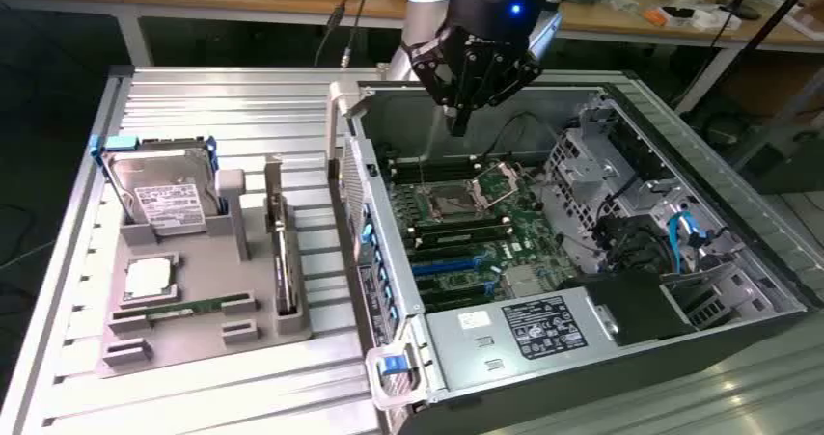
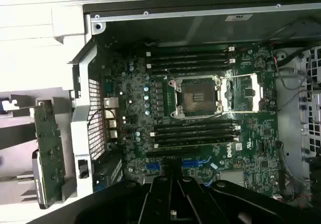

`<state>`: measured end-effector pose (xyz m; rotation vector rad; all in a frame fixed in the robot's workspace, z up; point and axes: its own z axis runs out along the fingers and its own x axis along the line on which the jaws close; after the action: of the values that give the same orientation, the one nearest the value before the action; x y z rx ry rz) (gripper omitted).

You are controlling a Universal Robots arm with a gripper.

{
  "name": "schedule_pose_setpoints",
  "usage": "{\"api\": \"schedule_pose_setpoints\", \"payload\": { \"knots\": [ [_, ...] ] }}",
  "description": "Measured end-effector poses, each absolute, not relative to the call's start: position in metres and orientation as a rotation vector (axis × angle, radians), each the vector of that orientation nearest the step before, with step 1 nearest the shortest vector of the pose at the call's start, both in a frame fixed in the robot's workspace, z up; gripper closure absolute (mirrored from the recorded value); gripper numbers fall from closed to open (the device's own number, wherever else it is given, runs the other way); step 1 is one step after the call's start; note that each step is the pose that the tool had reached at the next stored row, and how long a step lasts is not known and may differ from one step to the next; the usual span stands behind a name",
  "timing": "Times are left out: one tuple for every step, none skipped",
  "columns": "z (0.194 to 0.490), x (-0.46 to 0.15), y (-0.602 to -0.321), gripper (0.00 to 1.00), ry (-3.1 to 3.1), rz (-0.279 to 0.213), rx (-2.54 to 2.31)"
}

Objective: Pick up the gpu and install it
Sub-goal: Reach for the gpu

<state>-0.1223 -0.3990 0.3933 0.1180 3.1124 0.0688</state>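
My gripper (image 1: 458, 119) hangs over the open computer case (image 1: 350, 189), fingers pressed together, gripping nothing. The gpu (image 1: 281, 261) stands on edge in the gray fixture (image 1: 180, 343) beside the case, well apart from me.

Exterior view looks down obliquely, wrist view straight down; both share motherboard (image 1: 474, 231) (image 2: 131, 99).

greens, greys and blues around a grey computer case (image 1: 725, 186)
the motherboard (image 1: 470, 231) is dark green with blue and black slots; the gpu (image 2: 49, 143) is dull green; the hard drive (image 1: 161, 199) is silver with a white label; the gripper (image 1: 458, 117) is black; the ribbed table (image 1: 206, 97) is pale silver.
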Motion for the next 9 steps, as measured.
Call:
{"api": "schedule_pose_setpoints", "payload": {
  "knots": [
    [0.393,-0.127,-0.399,0.89,3.113,0.069,0.118],
    [0.393,-0.141,-0.399,0.89,3.113,0.069,0.118],
    [0.393,-0.151,-0.399,0.89,3.112,0.069,0.118],
    [0.393,-0.156,-0.399,0.89,3.112,0.069,0.118],
    [0.393,-0.16,-0.399,0.89,3.112,0.069,0.118],
    [0.393,-0.167,-0.399,0.89,3.112,0.069,0.118],
    [0.393,-0.171,-0.399,0.89,3.112,0.069,0.118],
    [0.393,-0.175,-0.399,0.89,3.112,0.069,0.118],
    [0.393,-0.179,-0.399,0.89,3.113,0.069,0.118]
  ]
}}
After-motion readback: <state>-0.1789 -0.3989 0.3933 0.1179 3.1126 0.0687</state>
